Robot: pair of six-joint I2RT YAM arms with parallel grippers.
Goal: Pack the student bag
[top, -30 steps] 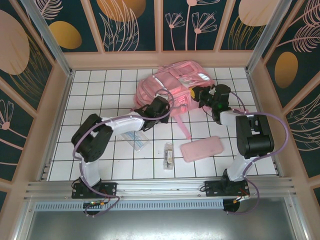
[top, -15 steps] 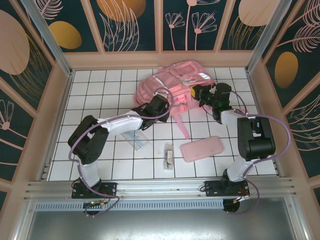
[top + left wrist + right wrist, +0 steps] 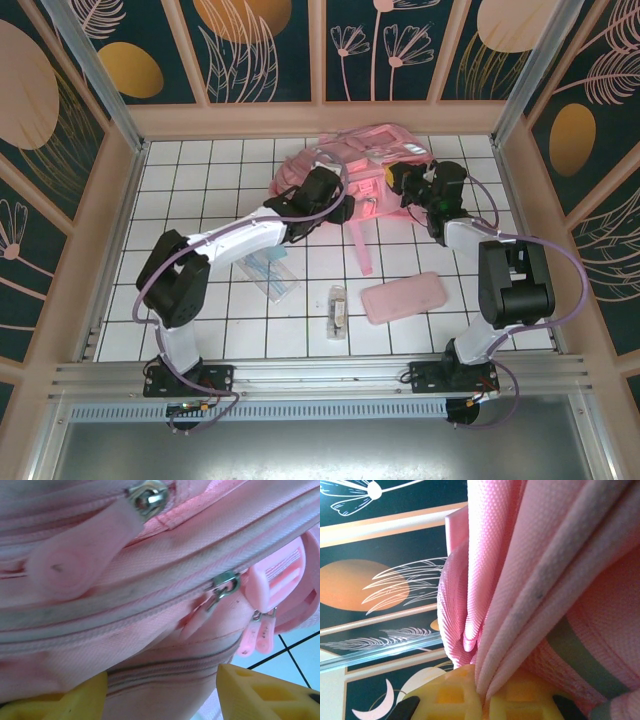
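Note:
The student bag [image 3: 350, 158], a large pink backpack, lies bunched at the back of the tiled table. My left gripper [image 3: 345, 203] is pressed against its near side. In the left wrist view the left gripper [image 3: 160, 695] is open, with the student bag [image 3: 150, 605] and its zipper seams between and just beyond the yellow fingertips [image 3: 260, 692]. A metal zipper slider [image 3: 222, 586] sits above them. My right gripper [image 3: 395, 185] is at the bag's right side. Up close the right gripper [image 3: 485, 697] is shut on a fold of the bag's pink fabric [image 3: 520, 590].
A flat pink pencil case [image 3: 403, 297] lies near the right arm. A clear packet [image 3: 270, 272] and a small wrapped item [image 3: 337, 310] lie on the tiles in front. A loose pink strap [image 3: 362, 245] trails from the bag. Wooden walls [image 3: 120, 210] enclose the table.
My left gripper has gone from shut to open and moved farther back against the bag. The right gripper has stayed shut and barely moved, and the bag is still in much the same place.

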